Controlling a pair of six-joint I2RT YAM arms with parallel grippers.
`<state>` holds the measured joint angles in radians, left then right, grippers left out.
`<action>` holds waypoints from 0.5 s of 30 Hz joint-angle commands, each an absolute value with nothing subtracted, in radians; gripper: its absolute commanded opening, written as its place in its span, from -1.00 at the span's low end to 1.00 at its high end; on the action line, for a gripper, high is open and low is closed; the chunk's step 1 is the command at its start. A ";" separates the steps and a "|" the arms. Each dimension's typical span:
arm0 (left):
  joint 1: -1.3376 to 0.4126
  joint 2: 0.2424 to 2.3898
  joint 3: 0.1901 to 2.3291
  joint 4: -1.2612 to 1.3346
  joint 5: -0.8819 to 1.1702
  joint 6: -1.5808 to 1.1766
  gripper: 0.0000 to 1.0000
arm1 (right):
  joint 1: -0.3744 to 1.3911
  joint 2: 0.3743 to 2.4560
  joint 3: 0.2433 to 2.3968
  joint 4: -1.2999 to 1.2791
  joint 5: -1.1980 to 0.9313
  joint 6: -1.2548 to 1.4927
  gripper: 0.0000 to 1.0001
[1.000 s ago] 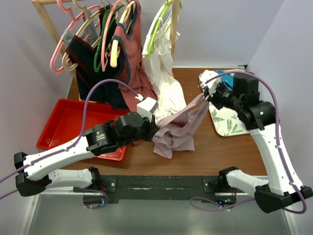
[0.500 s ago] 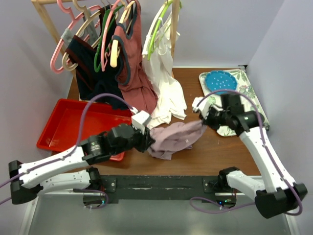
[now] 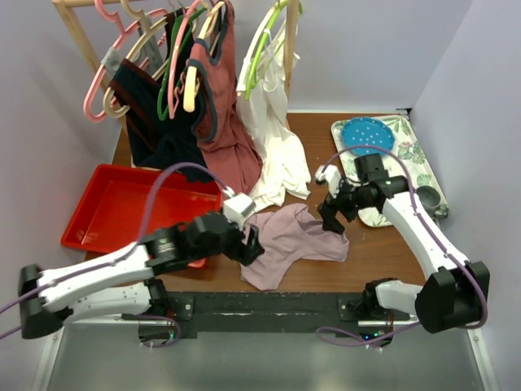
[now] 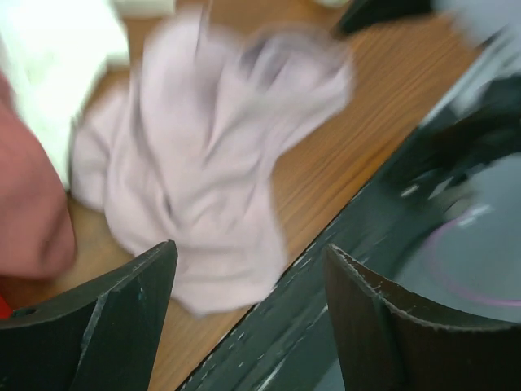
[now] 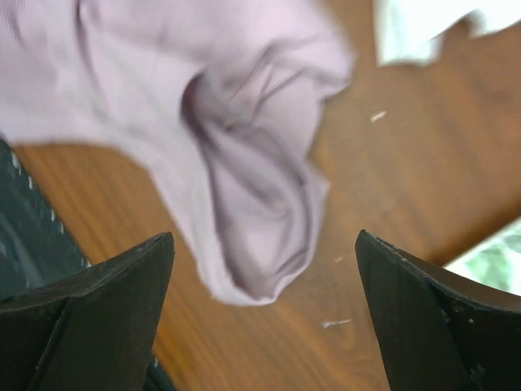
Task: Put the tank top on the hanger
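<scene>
The pale mauve tank top (image 3: 295,238) lies crumpled on the wooden table near its front edge, free of both grippers. My left gripper (image 3: 249,244) is open at the top's left edge; in the left wrist view the tank top (image 4: 195,163) lies beyond the open gripper (image 4: 248,247). My right gripper (image 3: 330,217) is open just above the top's right end; in the right wrist view a fold of the tank top (image 5: 244,163) lies on the wood under the open gripper (image 5: 262,235). The salmon-pink hanger (image 3: 99,81) hangs on the wooden rack at the back left.
The rack also holds a rust-red tank top (image 3: 220,106), dark garments (image 3: 151,122), a white garment (image 3: 273,155) and a lime-green hanger (image 3: 264,49). A red tray (image 3: 106,204) sits at the left. A floral tray (image 3: 411,155) with a blue plate (image 3: 366,134) is at the right.
Both grippers have opened and let go of the tank top, which was held up between them and has dropped flat onto the table. Both arms came down and nearer the front.
</scene>
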<state>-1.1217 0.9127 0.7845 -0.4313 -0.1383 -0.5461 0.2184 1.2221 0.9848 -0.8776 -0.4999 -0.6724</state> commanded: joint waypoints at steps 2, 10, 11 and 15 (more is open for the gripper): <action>-1.120 0.712 1.081 -0.593 -0.319 -0.408 0.63 | 0.109 1.172 0.957 -0.726 -0.840 -0.541 0.97; -1.120 0.980 1.653 -0.733 -0.832 -0.149 0.68 | 0.095 1.177 0.943 -0.788 -0.890 -0.597 0.97; -1.117 1.021 1.704 -0.729 -0.851 -0.125 0.68 | 0.094 1.175 0.939 -0.785 -0.888 -0.597 0.97; -0.984 1.230 1.949 -0.689 -0.853 -0.029 0.67 | 0.094 1.173 0.940 -0.790 -0.882 -0.603 0.97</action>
